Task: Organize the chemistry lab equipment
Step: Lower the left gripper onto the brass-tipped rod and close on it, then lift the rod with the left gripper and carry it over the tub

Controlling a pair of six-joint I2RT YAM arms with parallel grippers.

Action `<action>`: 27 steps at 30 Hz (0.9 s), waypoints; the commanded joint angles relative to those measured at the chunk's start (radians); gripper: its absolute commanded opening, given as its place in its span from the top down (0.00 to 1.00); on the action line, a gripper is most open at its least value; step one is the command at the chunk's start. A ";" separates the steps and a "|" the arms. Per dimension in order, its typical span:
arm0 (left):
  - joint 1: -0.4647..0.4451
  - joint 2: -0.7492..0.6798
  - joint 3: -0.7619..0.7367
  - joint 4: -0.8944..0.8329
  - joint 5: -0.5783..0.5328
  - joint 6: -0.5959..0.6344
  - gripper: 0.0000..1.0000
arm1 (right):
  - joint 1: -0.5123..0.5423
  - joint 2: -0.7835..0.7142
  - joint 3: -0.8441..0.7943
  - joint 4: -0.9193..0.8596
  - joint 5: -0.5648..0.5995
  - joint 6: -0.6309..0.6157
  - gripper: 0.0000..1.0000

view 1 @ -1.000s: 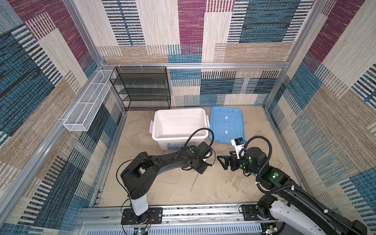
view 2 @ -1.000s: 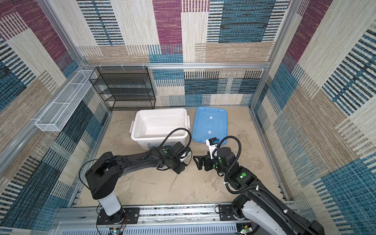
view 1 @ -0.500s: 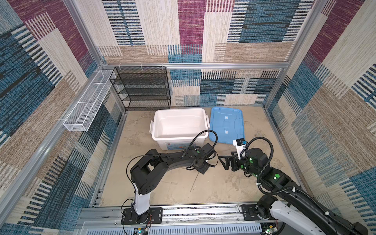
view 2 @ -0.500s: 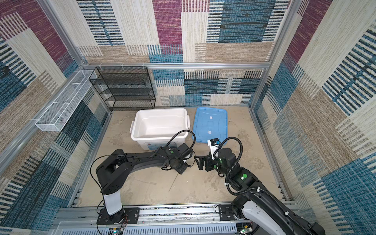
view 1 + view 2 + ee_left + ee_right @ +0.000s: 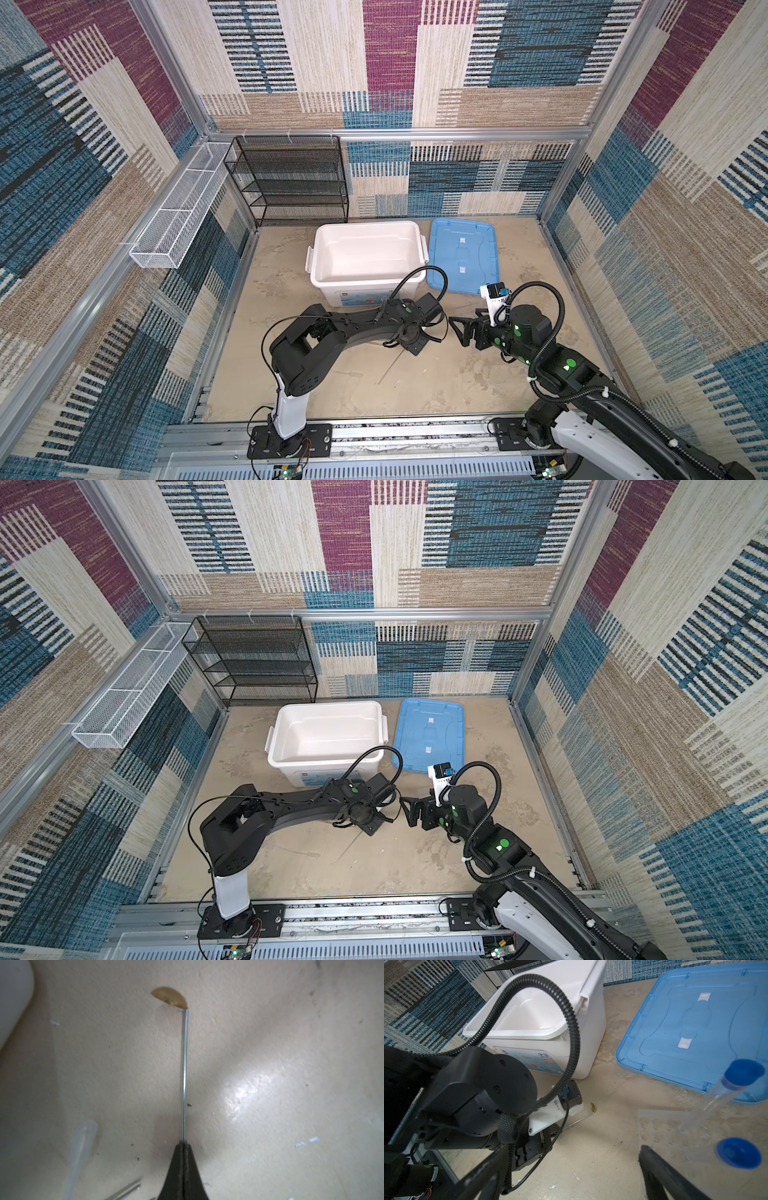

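One spoon-tipped thin metal rod (image 5: 184, 1076), pinched by the closed left gripper (image 5: 184, 1145) beside the white plastic tub (image 5: 591, 1053).
Right gripper (image 5: 458, 332) is spread open; two blue-capped clear tubes (image 5: 716, 1098) stand in one clear rack (image 5: 660, 1124).

Top views both look down from high in front, sharing my whole tabletop (image 5: 457, 386). Left wrist cam hugs it close, right one looks low toward the white tub (image 5: 587, 1047); both catch the spoon-tipped rod (image 5: 184, 1074).
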 commanded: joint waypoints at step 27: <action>0.198 -0.592 0.094 -0.171 0.216 0.607 1.00 | -0.002 0.158 0.277 0.183 -0.261 -0.236 0.01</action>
